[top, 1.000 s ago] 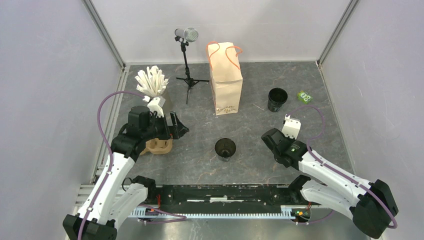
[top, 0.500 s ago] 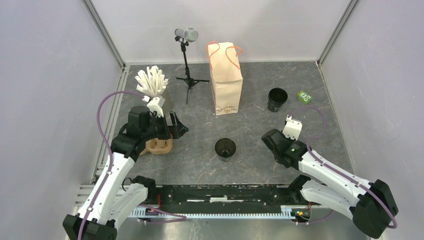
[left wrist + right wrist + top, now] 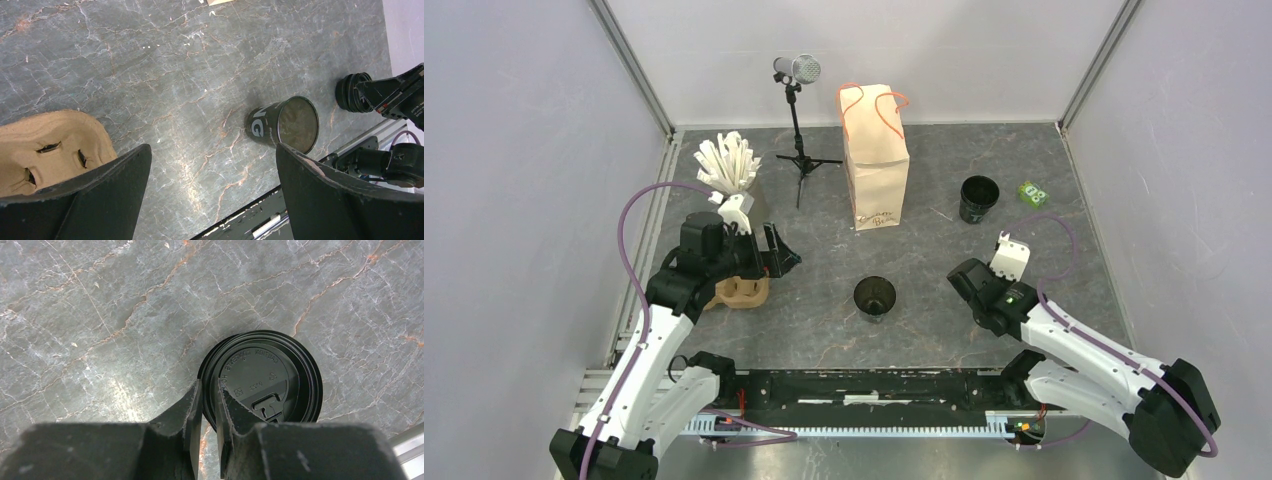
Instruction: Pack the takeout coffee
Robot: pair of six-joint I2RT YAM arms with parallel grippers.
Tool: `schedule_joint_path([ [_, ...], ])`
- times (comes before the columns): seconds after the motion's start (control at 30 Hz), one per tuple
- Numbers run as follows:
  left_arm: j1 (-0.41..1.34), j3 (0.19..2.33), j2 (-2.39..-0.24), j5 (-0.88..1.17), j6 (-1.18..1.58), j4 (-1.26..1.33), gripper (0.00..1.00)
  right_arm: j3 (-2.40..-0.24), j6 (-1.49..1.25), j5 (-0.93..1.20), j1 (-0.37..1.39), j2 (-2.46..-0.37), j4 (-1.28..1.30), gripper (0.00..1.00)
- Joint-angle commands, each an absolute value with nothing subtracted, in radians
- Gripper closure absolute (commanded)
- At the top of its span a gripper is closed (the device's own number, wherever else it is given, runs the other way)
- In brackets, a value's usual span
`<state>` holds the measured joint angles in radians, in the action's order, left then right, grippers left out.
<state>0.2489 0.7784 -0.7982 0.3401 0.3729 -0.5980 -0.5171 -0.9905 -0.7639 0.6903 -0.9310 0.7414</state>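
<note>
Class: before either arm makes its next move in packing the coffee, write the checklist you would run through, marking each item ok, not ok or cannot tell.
1. Fingers of the right gripper straddle the lid at its rim: ok.
2. Firm pinch on the lid: cannot tell.
3. Lid flat on the table, drinking hole up: ok.
4. Centre black cup upright and uncovered: ok.
5. Jaws of the left gripper open, clear of that cup: ok.
6. Brown paper bag upright: ok.
</note>
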Motion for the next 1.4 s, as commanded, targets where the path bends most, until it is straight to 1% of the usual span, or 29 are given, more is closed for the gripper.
schedule_joint_path([
  [0.0,0.249,0.781,-0.792,0.325,0.334,-0.597,0.0,-0.5,-1.019,-0.774,0.683,-0.928,0.722,0.79],
  [0.13,0.25,0.781,-0.791,0.322,0.334,-0.597,0.0,-0.493,-1.019,-0.767,0.68,-0.928,0.716,0.81],
  [0.33,0.25,0.781,-0.795,0.321,0.334,-0.596,0.0,-0.493,-1.003,-0.766,0.678,-0.921,0.7,1.0],
  [0.97,0.249,0.78,-0.792,0.317,0.337,-0.598,0.0,-0.527,-0.978,-0.801,0.678,-0.865,0.738,1.0],
  [1.37,0.248,0.779,-0.793,0.316,0.338,-0.598,0.0,-0.597,-0.961,-0.836,0.678,-0.843,0.763,1.0],
])
